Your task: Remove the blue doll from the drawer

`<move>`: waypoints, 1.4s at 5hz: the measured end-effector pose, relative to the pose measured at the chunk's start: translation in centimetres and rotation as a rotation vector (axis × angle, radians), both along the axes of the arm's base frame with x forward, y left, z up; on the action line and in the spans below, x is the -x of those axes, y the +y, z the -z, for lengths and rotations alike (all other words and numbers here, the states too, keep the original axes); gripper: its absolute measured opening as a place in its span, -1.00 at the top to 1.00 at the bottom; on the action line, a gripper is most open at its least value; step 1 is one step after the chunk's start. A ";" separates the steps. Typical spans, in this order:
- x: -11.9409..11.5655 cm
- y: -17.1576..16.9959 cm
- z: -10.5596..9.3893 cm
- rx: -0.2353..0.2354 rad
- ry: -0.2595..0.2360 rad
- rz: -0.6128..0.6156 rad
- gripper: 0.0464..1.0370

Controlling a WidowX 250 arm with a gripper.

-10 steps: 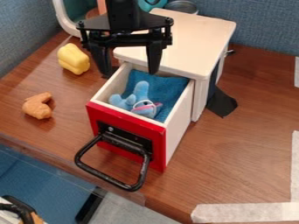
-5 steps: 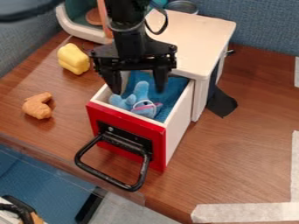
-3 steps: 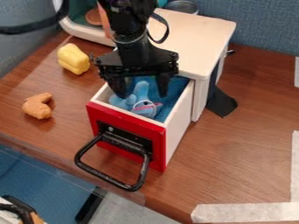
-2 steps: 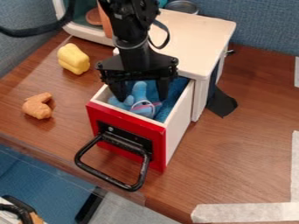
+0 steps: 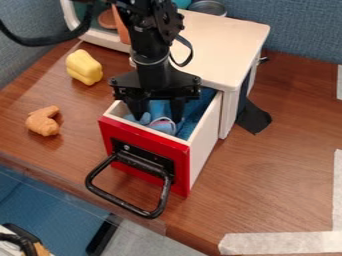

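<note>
- And looking across the scene right now, no writing, label, brand, number or sign can be read!
</note>
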State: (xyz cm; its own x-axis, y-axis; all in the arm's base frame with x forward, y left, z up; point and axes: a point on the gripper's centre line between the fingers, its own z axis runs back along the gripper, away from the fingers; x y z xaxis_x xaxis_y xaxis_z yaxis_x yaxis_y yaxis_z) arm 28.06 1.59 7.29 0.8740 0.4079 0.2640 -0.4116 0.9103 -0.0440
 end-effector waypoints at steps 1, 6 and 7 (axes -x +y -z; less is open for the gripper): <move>0.2 0.0 -0.2 0.015 0.004 -0.006 0.34; 3.6 5.3 -8.1 0.091 -0.192 -0.119 0.74; 4.6 7.8 -8.4 0.080 -0.203 -0.200 0.74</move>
State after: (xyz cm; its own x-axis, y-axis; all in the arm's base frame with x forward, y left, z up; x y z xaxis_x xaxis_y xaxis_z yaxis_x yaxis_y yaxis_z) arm 23.43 9.35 15.69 0.7067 0.5933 0.3854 -0.5578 0.8024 -0.2123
